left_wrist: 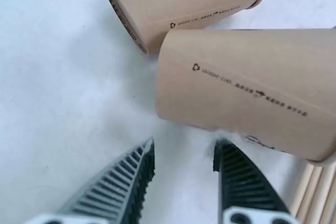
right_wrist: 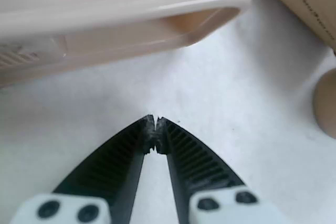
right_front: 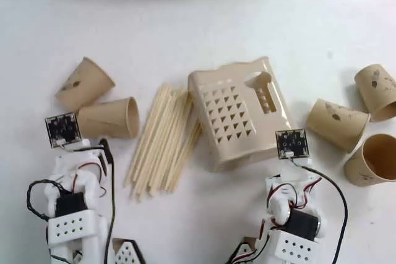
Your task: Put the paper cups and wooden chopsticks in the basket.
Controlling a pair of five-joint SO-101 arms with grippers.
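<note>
Basket first, in the high view: it lies tipped over near the middle of the white tabletop, with a perforated wall and a handle slot facing up. Just to its left the wooden chopsticks lie in a loose, fanned bundle, their far ends close to the basket's wall. Left of the bundle two paper cups lie on their sides. They are the rear cup and the front cup, whose mouth points toward the chopsticks; the two touch or nearly touch. Right of the basket are three more: the middle cup on its side near the basket, the far cup behind it, and the near cup, whose open mouth shows to the camera. The left arm sits at the near edge just in front of the front cup. The right arm sits just in front of the basket's near right corner.

In the left wrist view, the left pincer is over bare tabletop, its jaws a moderate gap apart with nothing between them. The side of the front cup lies just beyond the tips without touching them. The rear cup is past it, and some chopstick ends show beside the front cup's rim.

In the right wrist view, the right pincer is closed, tip against tip, and grips nothing. It is over bare tabletop with the basket's rim a little ahead and apart from it. Parts of two cups show off to one side.
</note>
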